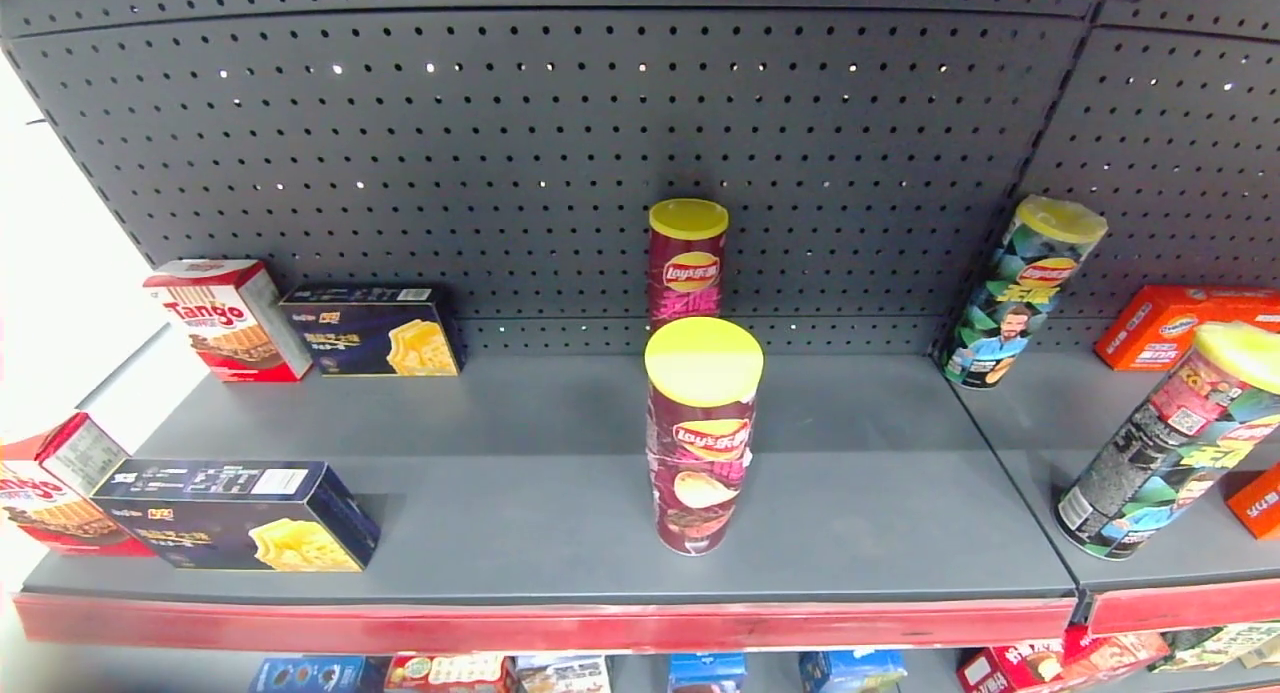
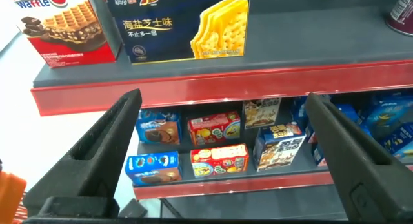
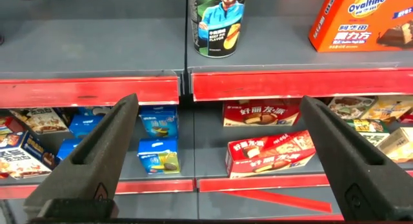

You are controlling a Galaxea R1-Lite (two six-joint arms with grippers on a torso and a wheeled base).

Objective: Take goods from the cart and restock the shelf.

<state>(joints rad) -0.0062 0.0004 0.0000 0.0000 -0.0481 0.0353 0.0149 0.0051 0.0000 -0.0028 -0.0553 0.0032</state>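
Two maroon chip cans with yellow lids stand in a line on the grey shelf [image 1: 860, 493], one at the front [image 1: 700, 438] and one at the back [image 1: 687, 261]. To the right stand two dark green chip cans, one near the back [image 1: 1022, 291] and one at the front [image 1: 1168, 443]. My left gripper [image 2: 222, 137] is open and holds nothing, in front of the shelf's red edge [image 2: 226, 82] below the navy cracker box [image 2: 184, 24]. My right gripper [image 3: 219, 140] is open too, empty, facing the shelf below the green can [image 3: 218, 20].
Wafer boxes [image 1: 228, 318] and navy cracker boxes [image 1: 235, 515] fill the shelf's left side. Orange boxes [image 1: 1180, 325] sit at the far right. A lower shelf holds several small snack boxes [image 2: 216, 143]. The perforated back panel [image 1: 540, 153] closes the rear.
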